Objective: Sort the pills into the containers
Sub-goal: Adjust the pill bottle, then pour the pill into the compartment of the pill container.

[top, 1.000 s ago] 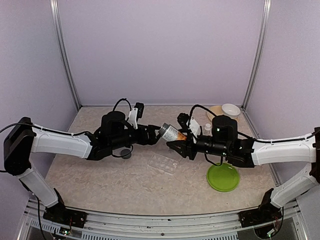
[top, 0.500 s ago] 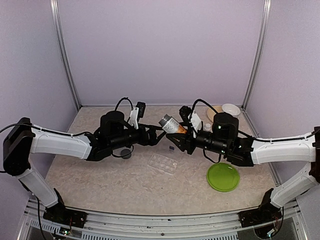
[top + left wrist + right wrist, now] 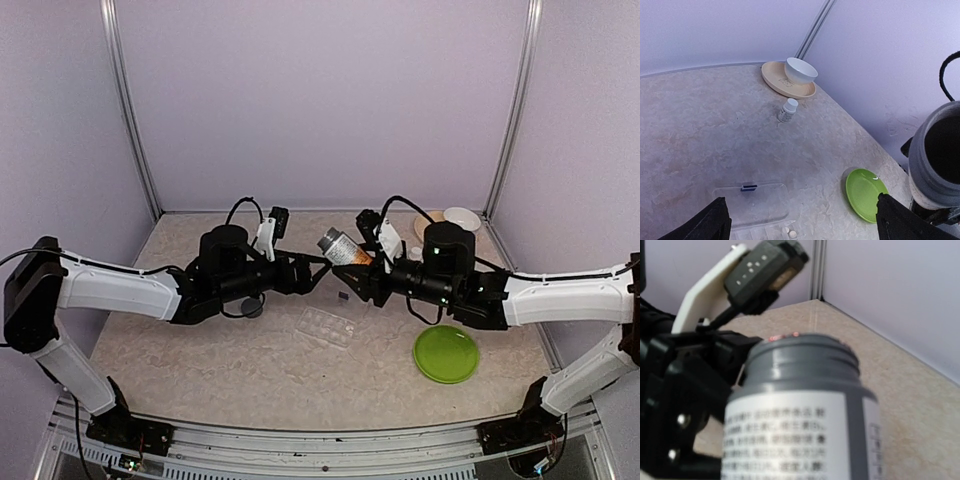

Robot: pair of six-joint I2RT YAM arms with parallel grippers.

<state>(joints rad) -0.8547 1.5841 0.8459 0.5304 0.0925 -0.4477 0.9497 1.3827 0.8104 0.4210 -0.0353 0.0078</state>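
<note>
**A:** What do we see changed?

**B:** The right gripper [image 3: 357,263], clamped on the uncapped bottle [image 3: 337,246], has raised it slightly, still close to the left gripper [image 3: 320,272], whose jaws stand wide and empty.

**A:** And for sorting?

**B:** We judge that pouring comes next. The pill organiser [image 3: 328,325] lies flat below the bottle.

Top cam high rear, wide; wrist cams close, opposed, both on bottle [image 3: 800,405]

Soft, even light; blurry close-up bottle [image 3: 795,405].
</note>
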